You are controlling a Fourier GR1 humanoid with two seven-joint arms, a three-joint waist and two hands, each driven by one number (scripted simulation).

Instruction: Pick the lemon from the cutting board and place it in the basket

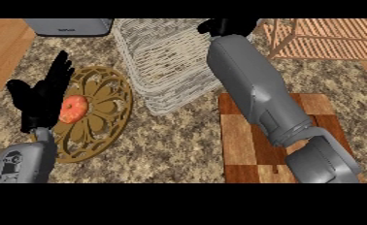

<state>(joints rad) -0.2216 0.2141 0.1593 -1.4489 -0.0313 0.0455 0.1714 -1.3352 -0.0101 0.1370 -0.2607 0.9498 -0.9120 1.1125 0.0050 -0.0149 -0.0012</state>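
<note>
the lemon cannot be made out anywhere; if it is held, the right hand (228, 25) hides it. that hand shows only as a dark shape at the top of the view, over the far right corner of the pale wire basket (168, 66), and whether its fingers are curled or straight cannot be told. the grey right forearm (254, 90) runs from the lower right up across the chequered wooden cutting board (247, 144) to the basket's right edge. the cutting board lies just beside the basket, on a speckled counter (175, 136). to the left of the basket sits a round carved wooden trivet (104, 117) with a reddish-orange fruit (73, 109) on it. the left hand (44, 95) rests at the view's left, fingers straight and spread upward, overlapping the trivet's left rim. a grey appliance (72, 26) stands at the top left, a wooden rack (319, 40) at the top right.
</note>
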